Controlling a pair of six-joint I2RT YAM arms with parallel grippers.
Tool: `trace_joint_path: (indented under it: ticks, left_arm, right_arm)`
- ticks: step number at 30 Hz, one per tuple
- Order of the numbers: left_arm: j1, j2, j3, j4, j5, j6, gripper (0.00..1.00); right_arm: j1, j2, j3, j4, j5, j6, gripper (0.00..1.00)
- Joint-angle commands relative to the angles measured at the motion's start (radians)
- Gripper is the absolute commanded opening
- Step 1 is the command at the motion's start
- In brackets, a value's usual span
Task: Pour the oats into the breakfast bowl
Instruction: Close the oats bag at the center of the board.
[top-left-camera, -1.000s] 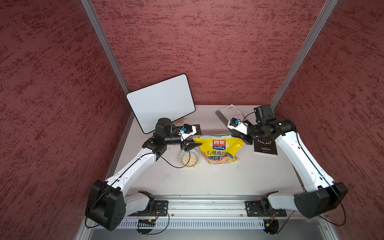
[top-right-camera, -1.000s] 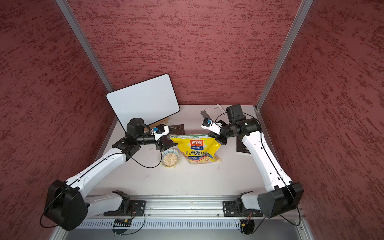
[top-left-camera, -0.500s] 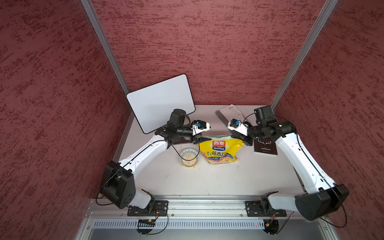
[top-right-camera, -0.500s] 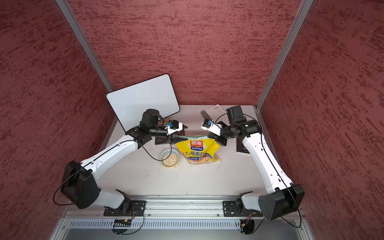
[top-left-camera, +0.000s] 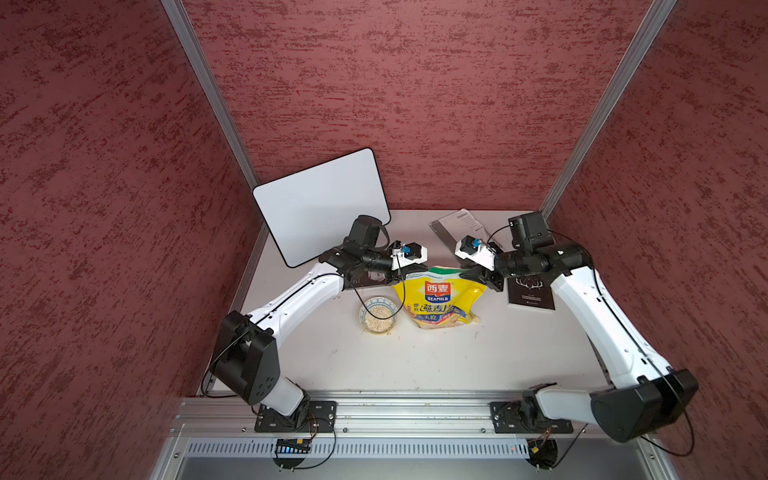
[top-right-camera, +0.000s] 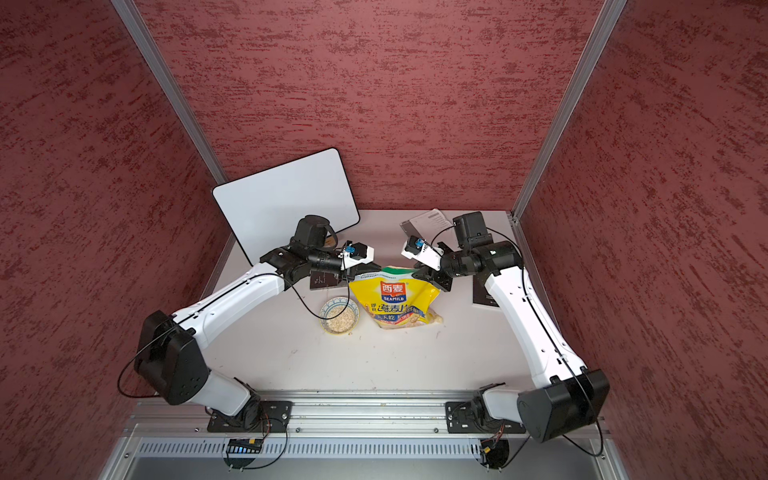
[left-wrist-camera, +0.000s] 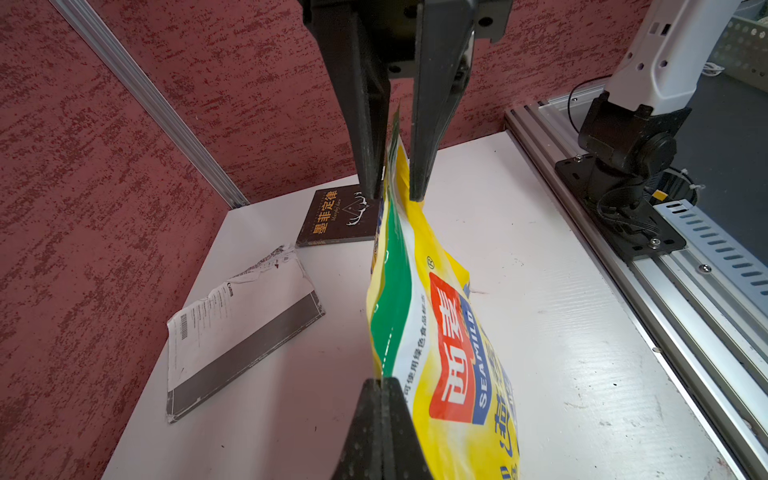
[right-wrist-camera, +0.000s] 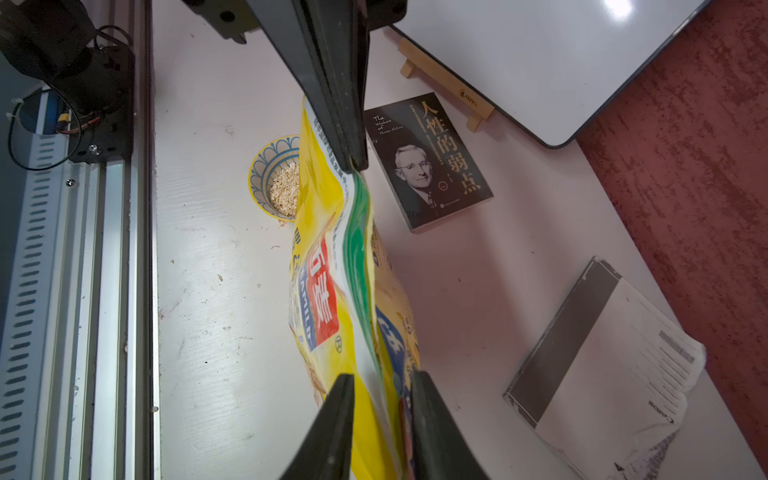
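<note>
- Sitting on the counter (top-left-camera: 415, 361) toward the left arm's side, the breakfast bowl (top-right-camera: 327, 308) is upright and already holds a low layer of oats (top-right-camera: 340, 319). A few stray flakes (right-wrist-camera: 281, 224) lie beside it. It is small, hard ceramic, and I judge it would slide or tip if the bag dragged against it.
- Next along, the left gripper (left-wrist-camera: 381, 384) is clamped tight on one green-banded top corner of the bag (top-left-camera: 436, 297), with the film pinched flat between its jaws.
- The bag stands with its base on the counter just beside the bowl, and its top edge runs from one arm to the other. It is thin, crinkly plastic that looks soft and slippery, with no stiffness of its own. The bulging lower half suggests the weight sits low and will shift as the bag tilts.
- The best hold, as I judge it, is the flat green band at the top corners. A grip lower on the belly would likely slip and crush flakes.
- At the far corner, the right gripper (right-wrist-camera: 382, 376) has its jaws parted. The bag's edge passes between them unpinched, so only one corner is held and the bag may sag or twist.
</note>
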Motion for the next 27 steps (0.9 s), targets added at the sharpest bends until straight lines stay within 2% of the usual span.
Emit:
trace_joint_path:
  ticks: [1,4,7,9,13,18,19,21,23,24,25,27]
  left_arm:
    - [-0.004,-0.028,-0.010,0.004,0.007,-0.016,0.00]
    - [-0.004,-0.036,-0.016,0.010,0.010,-0.023,0.00]
    - [-0.004,-0.050,-0.027,0.018,0.014,-0.024,0.00]
    - [-0.004,-0.060,-0.035,0.027,0.019,-0.029,0.00]
    - [-0.003,-0.076,-0.049,0.043,0.019,-0.035,0.00]
    - [0.000,-0.091,-0.060,0.046,0.015,-0.035,0.00]
    - [-0.001,-0.092,-0.061,0.047,0.016,-0.036,0.00]
    - [0.000,-0.092,-0.062,0.049,0.016,-0.036,0.00]
    - [-0.001,-0.091,-0.064,0.058,0.018,-0.041,0.00]
    - [0.000,-0.090,-0.065,0.062,0.020,-0.042,0.00]
    - [-0.001,-0.091,-0.065,0.066,0.021,-0.043,0.00]
    - [-0.001,-0.092,-0.067,0.073,0.021,-0.048,0.00]
  right_arm:
    - [0.041,-0.010,0.004,0.032,-0.022,0.011,0.40]
    - [0.073,0.011,0.009,0.040,-0.005,0.001,0.46]
    - [0.098,0.048,0.031,0.031,0.009,-0.010,0.44]
    - [0.111,0.072,0.047,0.022,0.016,-0.016,0.33]
    - [0.119,0.085,0.055,0.025,0.030,-0.019,0.00]
    - [0.118,0.065,0.039,0.059,0.040,-0.008,0.00]
    - [0.121,0.067,0.043,0.064,0.029,0.006,0.14]
    - [0.140,0.072,0.041,0.080,0.019,0.017,0.31]
    - [0.166,0.076,0.031,0.101,0.036,0.017,0.35]
    - [0.173,0.082,0.031,0.109,0.041,0.017,0.35]
    - [0.178,0.089,0.036,0.112,0.041,0.016,0.29]
    - [0.182,0.106,0.050,0.108,0.044,0.016,0.07]
